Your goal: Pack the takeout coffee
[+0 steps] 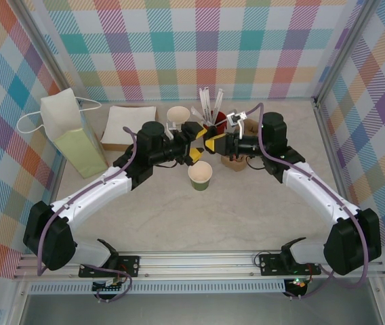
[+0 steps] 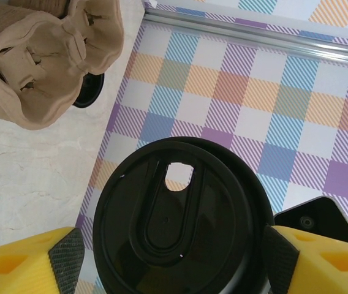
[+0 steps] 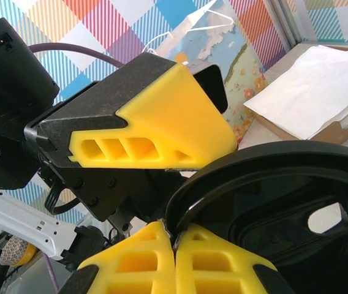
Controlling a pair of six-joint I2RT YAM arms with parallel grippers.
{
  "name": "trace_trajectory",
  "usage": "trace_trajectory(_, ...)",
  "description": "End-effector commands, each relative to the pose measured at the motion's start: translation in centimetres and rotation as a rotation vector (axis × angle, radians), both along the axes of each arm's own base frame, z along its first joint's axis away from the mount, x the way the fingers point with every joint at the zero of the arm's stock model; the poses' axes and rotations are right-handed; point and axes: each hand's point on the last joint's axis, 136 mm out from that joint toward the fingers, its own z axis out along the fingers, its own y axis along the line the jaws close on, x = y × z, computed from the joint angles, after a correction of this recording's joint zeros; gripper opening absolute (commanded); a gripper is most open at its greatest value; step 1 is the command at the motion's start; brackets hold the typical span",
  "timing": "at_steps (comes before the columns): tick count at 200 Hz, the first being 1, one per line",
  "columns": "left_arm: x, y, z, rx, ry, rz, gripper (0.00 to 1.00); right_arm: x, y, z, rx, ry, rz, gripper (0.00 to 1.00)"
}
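Black lid (image 2: 180,214) in right end effector (image 3: 175,236); lidless cup (image 1: 200,175), cardboard carrier (image 2: 39,55) close by.

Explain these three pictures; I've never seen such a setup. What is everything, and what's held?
Two robot arms are bolted to a table. One picture looks down from above; the other two come from cameras on each wrist. On the table: a lidless green-banded cup, a stack of cups, a red cup of stirrers, napkins and a paper bag. The right end effector pinches the rim of a black lid. The left end effector flanks that lid; whether it grips is unclear.
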Motion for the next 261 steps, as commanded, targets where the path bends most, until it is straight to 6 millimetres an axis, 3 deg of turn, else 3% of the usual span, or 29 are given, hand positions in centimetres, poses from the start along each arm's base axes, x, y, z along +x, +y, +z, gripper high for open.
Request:
trace_trajectory(1, -0.2, -0.5, -0.1, -0.021, 0.0, -0.025, 0.8, -0.2, 0.8, 0.9, 0.033, -0.041, 0.032, 0.06)
trace_trajectory(189, -0.4, -1.8, 0.6, -0.146, 0.118, -0.01, 0.82, 0.8, 1.6, 1.2, 0.094, -0.029, 0.023, 0.06)
trace_trajectory(261, -0.3, -1.8, 0.9, -0.153, 0.108, -0.006, 0.76, 0.7, 2.3, 0.5, 0.08, -0.003, 0.045, 0.06)
